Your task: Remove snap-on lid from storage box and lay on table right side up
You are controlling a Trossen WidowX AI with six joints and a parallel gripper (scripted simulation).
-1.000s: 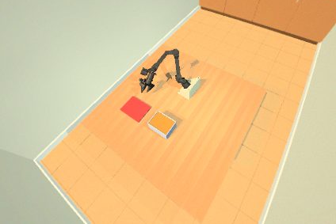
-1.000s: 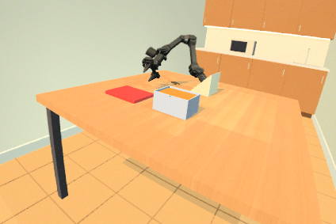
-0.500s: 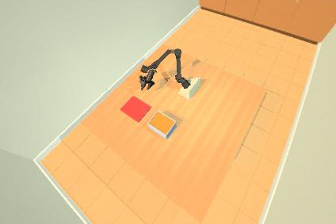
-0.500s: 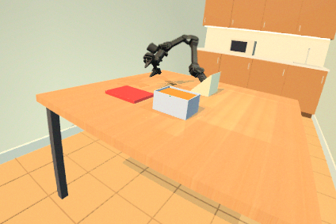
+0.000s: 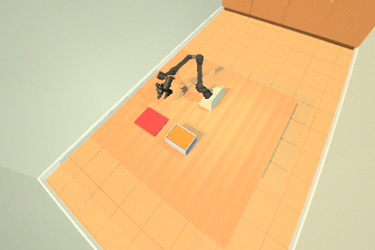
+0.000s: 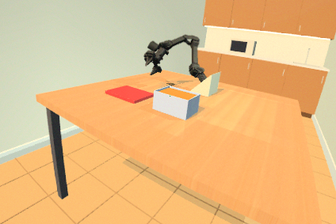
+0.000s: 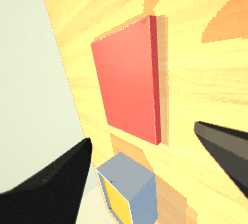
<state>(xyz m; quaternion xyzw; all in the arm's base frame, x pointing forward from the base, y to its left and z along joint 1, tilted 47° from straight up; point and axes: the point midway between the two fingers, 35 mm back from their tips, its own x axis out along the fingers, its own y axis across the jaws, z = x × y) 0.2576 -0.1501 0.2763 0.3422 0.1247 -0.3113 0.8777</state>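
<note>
Top view, black two-fingered gripper (image 5: 163, 96) (image 6: 150, 68) (image 7: 142, 134): left of centre, above table, fingers wide apart, nothing gripped
Flat red rectangular lid (image 5: 151, 121) (image 6: 129, 93) (image 7: 129, 82): off, flat on wooden table (image 5: 230, 162) (image 6: 238, 145) (image 7: 195, 85)
White-and-blue open box, orange inside (image 5: 180, 139) (image 6: 176, 104) (image 7: 130, 185): just beside lid, lower centre

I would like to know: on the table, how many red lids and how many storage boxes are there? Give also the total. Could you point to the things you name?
Red lids: 1 (image 5: 151, 121) (image 6: 128, 93) (image 7: 127, 82)
Storage boxes: 1 (image 5: 176, 145) (image 6: 170, 106) (image 7: 127, 170)
Total: 2

The wrist view's lower edge cuts off the storage box (image 5: 178, 145) (image 6: 170, 107) (image 7: 144, 192) and both fingers (image 5: 164, 96) (image 6: 150, 69).
</note>
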